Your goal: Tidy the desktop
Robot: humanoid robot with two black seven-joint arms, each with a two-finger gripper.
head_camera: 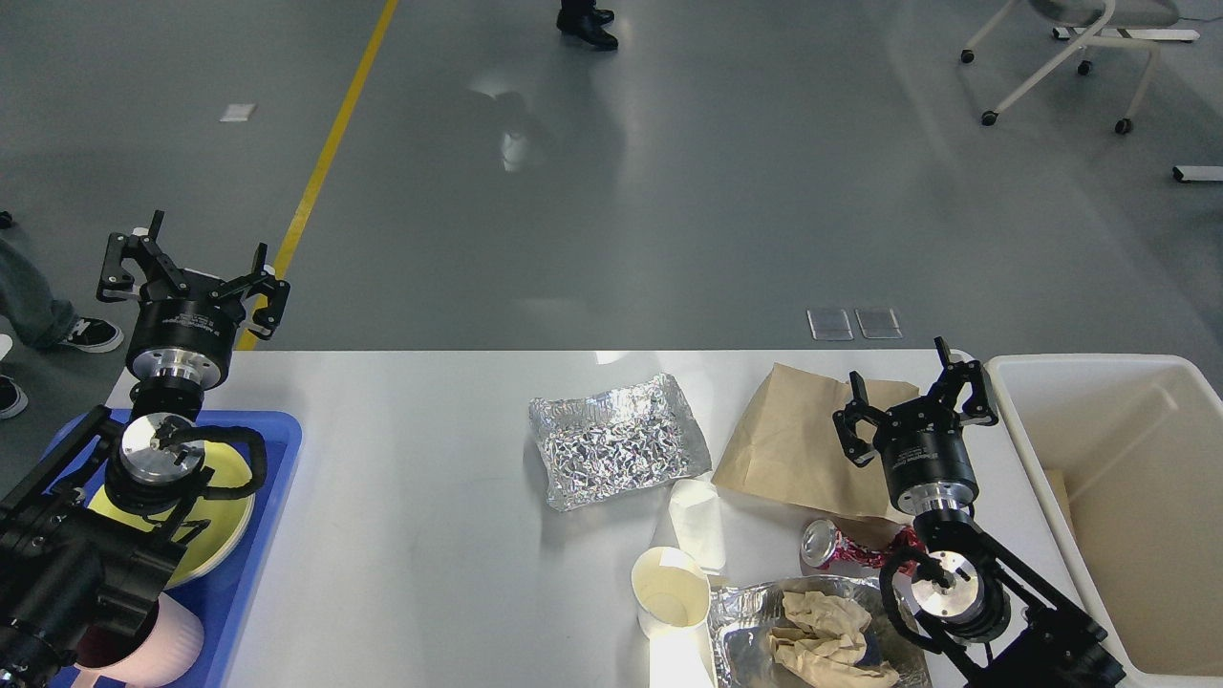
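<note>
A: Tabletop [411, 535] — where does it sit?

B: It fills the lower half of the frame, white and glossy, with grey floor [669, 191] beyond.

A: What lies on it?

B: A foil tray [616, 441] at centre, a brown bag [798, 444] to its right, a paper cup [671, 591] lower centre, a crushed can [841, 547] beside it, and a second foil tray [755, 635] holding crumpled paper [824, 638] at the bottom edge.

A: The sides?

B: A blue tray [272, 506] at lower left with a yellow plate [222, 521]; a cream bin [1127, 535] at lower right.

A: The tools?

B: Left tool [191, 272], at middle left, fingers apart, holding nothing. Right tool [912, 401], over the bag's right edge, fingers apart, empty too.
</note>
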